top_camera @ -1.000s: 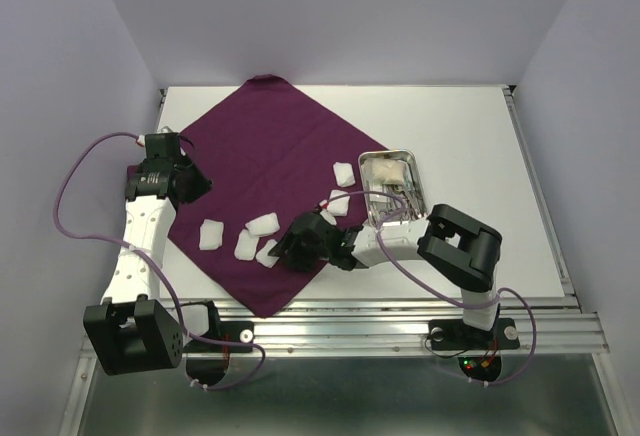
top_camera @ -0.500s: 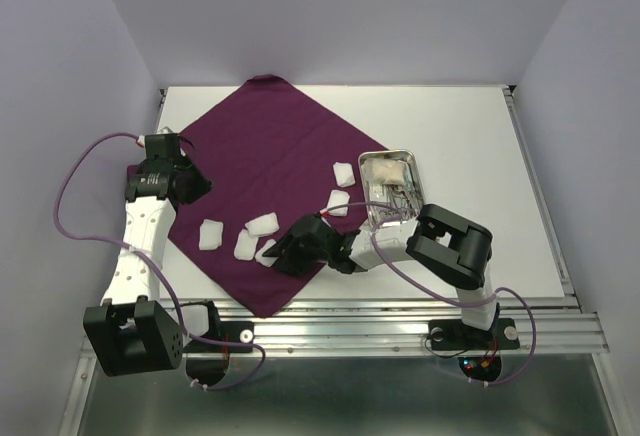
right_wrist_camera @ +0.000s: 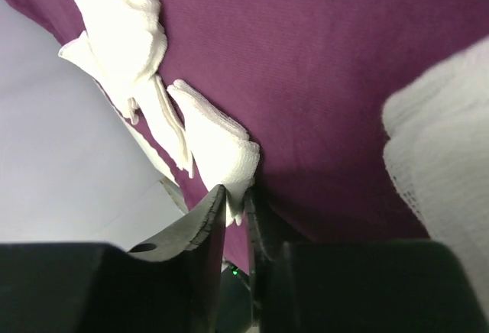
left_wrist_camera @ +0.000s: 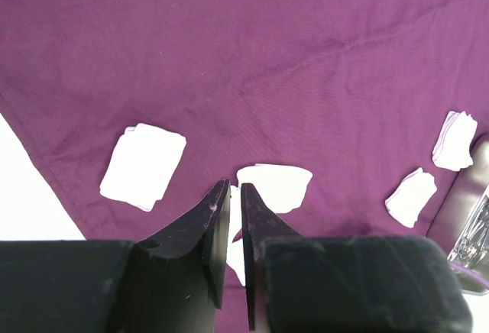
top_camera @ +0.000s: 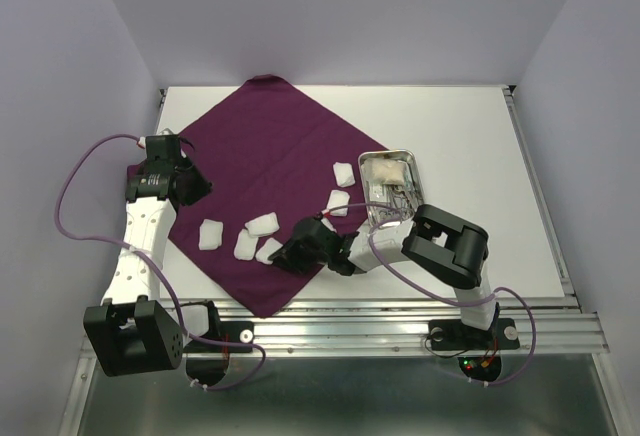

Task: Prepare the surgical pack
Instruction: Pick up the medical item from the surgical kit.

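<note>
The dark purple cloth (top_camera: 270, 146) lies spread as a diamond on the white table. Several white gauze pads lie on it, among them one at the left (top_camera: 211, 234) and two near the tray (top_camera: 343, 172). The steel tray (top_camera: 412, 160) at the cloth's right corner holds thin metal instruments (top_camera: 395, 199). My right gripper (top_camera: 283, 256) lies low over the cloth's near edge, shut on the edge of a gauze pad (right_wrist_camera: 218, 146); the pinch shows at its tips (right_wrist_camera: 238, 195). My left gripper (left_wrist_camera: 234, 188) hovers over the cloth's left corner, shut down to a thin slit, holding nothing.
White table (top_camera: 470, 136) stretches right of and behind the cloth. Lilac walls close in three sides. A metal rail (top_camera: 400, 321) runs along the near edge by the arm bases. A large gauze pad (right_wrist_camera: 443, 134) lies close on the right of my right gripper.
My right gripper has stayed in much the same spot over the cloth's near edge and is shut on a gauze pad. The left arm has not moved.
</note>
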Controlling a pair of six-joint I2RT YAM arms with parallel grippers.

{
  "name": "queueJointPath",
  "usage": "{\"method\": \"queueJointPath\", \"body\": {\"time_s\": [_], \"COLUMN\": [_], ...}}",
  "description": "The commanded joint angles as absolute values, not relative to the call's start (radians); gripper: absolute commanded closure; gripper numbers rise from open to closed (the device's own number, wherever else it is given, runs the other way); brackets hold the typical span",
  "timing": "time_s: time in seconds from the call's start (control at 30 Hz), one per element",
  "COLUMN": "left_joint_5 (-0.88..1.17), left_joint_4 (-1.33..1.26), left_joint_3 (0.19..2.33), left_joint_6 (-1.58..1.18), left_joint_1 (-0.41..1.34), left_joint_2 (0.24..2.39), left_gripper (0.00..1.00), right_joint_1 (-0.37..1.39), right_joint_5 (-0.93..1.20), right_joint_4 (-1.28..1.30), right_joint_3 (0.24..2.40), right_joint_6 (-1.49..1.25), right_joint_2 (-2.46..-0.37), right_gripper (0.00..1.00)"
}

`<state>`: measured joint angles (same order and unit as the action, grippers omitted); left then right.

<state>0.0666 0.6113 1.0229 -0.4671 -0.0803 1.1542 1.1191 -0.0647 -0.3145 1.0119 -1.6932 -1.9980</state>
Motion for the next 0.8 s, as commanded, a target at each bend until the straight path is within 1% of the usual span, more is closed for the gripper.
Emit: {"method": "queueJointPath", "body": {"time_s": [0.0,0.03,0.07,0.1,0.13,0.17,0.27,0.37,0.53,0.57,0.63,0.67,0.7,0.73,0.77], "left_joint_5": [0.071,0.071,0.072,0.075,0.075,0.075,0.072,0.069,0.075,0.077,0.084,0.086,0.086,0.086,0.087], "left_joint_4": [0.595,0.594,0.592,0.592,0.591,0.589,0.592,0.592,0.575,0.572,0.566,0.566,0.565,0.563,0.563], "left_joint_3": [1.009,1.008,1.006,1.006,1.006,1.005,1.006,1.009,0.996,0.993,0.985,0.983,0.979,0.977,0.976], "left_joint_6": [-0.446,-0.446,-0.448,-0.446,-0.448,-0.448,-0.446,-0.446,-0.449,-0.451,-0.454,-0.454,-0.456,-0.456,-0.454], "left_joint_1": [-0.084,-0.084,-0.084,-0.084,-0.084,-0.084,-0.084,-0.086,-0.084,-0.084,-0.084,-0.084,-0.084,-0.084,-0.084], "left_joint_2": [1.126,1.127,1.126,1.126,1.126,1.126,1.124,1.124,1.126,1.126,1.127,1.126,1.124,1.124,1.123], "left_gripper": [0.77,0.77,0.77,0.77,0.77,0.77,0.77,0.77,0.77,0.77,0.77,0.77,0.77,0.77,0.77], "right_joint_1": [1.120,1.120,1.120,1.120,1.120,1.120,1.120,1.106,1.005,0.968,0.898,0.897,0.853,0.836,0.813], "right_joint_5": [-0.135,-0.137,-0.133,-0.135,-0.138,-0.138,-0.152,-0.183,-0.051,-0.046,-0.009,0.023,0.087,0.107,0.141], "right_joint_4": [-0.302,-0.302,-0.302,-0.302,-0.304,-0.302,-0.272,-0.187,-0.164,-0.141,-0.068,-0.049,-0.019,-0.003,0.033], "right_joint_3": [1.002,1.003,1.009,1.012,1.015,1.022,1.043,1.077,1.107,1.142,1.222,1.251,1.284,1.322,1.410], "right_joint_6": [-1.638,-1.629,-1.618,-1.591,-1.568,-1.542,-1.430,-1.292,-1.037,-1.007,-0.913,-0.888,-0.858,-0.801,-0.770], "right_joint_2": [-1.999,-1.997,-1.994,-1.985,-1.979,-1.970,-1.918,-1.841,-1.760,-1.750,-1.762,-1.776,-1.814,-1.841,-1.870], "right_gripper": [0.81,0.83,0.88,0.91,0.98,0.99,0.99,0.99,0.99,0.99,0.99,0.99,0.99,0.99,0.99]}}
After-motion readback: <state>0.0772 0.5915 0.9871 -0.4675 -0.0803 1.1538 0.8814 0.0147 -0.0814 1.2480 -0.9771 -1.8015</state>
